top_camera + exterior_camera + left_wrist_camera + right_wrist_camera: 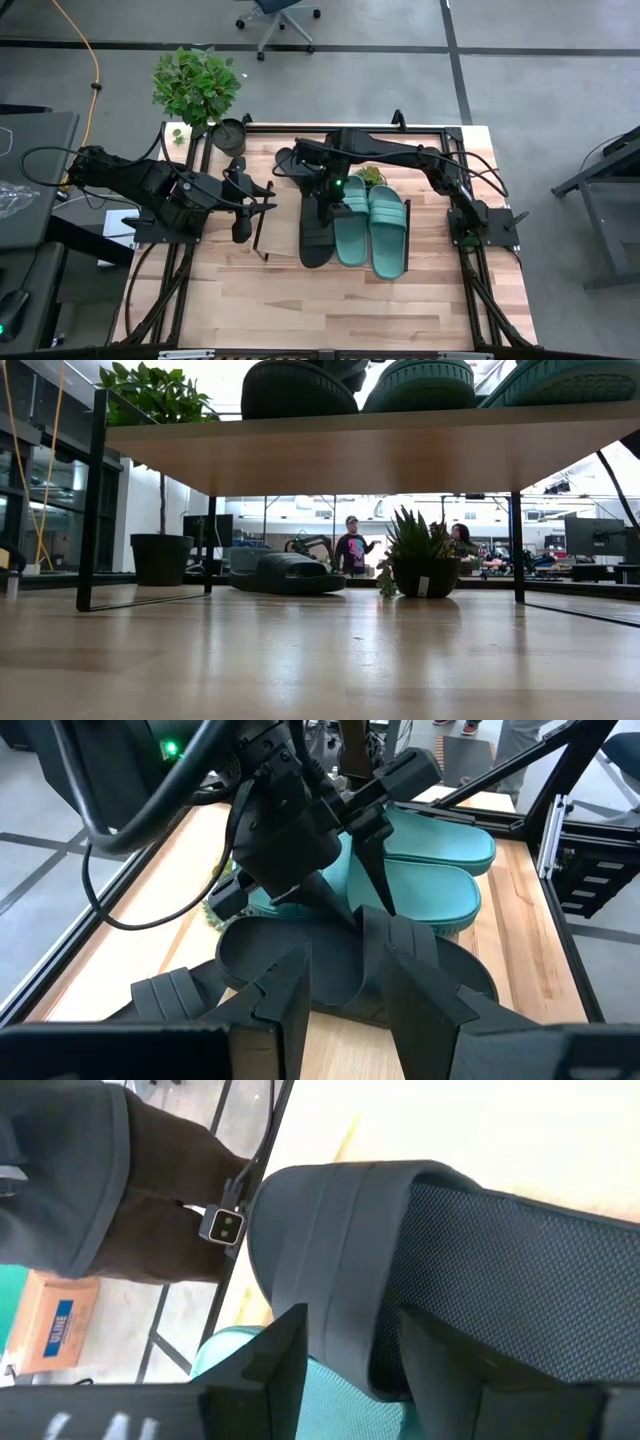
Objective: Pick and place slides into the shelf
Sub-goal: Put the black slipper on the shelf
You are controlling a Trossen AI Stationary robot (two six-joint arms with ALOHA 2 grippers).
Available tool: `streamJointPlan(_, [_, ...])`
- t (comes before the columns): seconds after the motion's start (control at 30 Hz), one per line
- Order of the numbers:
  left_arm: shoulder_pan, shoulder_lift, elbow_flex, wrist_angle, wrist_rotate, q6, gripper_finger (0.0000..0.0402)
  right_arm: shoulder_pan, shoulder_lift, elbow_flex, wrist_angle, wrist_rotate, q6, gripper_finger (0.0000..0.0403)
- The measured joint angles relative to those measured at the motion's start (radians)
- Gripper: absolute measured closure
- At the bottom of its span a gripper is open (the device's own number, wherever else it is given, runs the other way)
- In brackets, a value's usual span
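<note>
A black slide lies on the shelf's wood top, left of two teal slides. My right gripper reaches in from the table's right and is open around this black slide's strap; it also shows in the left wrist view. My left gripper is open and empty just left of the shelf, its fingers pointing at the black slide. A second black slide rests sole-down on the table behind the shelf, also showing in the low view. My right gripper has the black slide's wide strap between its two fingers, one outside the strap and one on the textured footbed side. The fingers come from above, pointing down. The slide lies sole-down on the shelf top beside the teal pair.
A small potted succulent stands on the table behind the shelf. A large potted plant stands at the far left corner. Black frame rails run along both table sides. People show in the room beyond.
</note>
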Motion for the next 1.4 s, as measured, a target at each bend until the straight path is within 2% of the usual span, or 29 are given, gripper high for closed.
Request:
streamJointPlan(0.37, [0.000, 0.000, 0.000, 0.000, 0.000, 0.000, 0.0291, -0.043, 0.000, 0.000, 0.017, -0.001, 0.057, 0.0249])
streamJointPlan(0.57, [0.000, 0.000, 0.000, 0.000, -0.001, 0.017, 0.0291, -0.063, -0.001, 0.058, 0.017, 0.000, 0.065, 0.0249])
streamJointPlan(0.83, [0.029, -0.015, -0.001, -0.001, 0.018, 0.027, 0.0291, -0.106, -0.070, 0.055, 0.113, 0.036, 0.170, 0.0249])
streamJointPlan(1.03, [0.174, -0.030, -0.001, 0.000, 0.169, 0.109, 0.0291, -0.121, -0.135, 0.057, 0.137, 0.092, 0.220, 0.0249])
streamJointPlan(1.17, [0.306, -0.028, -0.001, -0.001, 0.330, 0.190, 0.0291, -0.133, -0.173, 0.058, 0.108, 0.155, 0.269, 0.0249])
streamJointPlan(1.4, [0.557, -0.006, -0.001, -0.001, 0.616, 0.326, 0.0291, -0.140, -0.257, 0.058, 0.003, 0.449, 0.328, 0.0249])
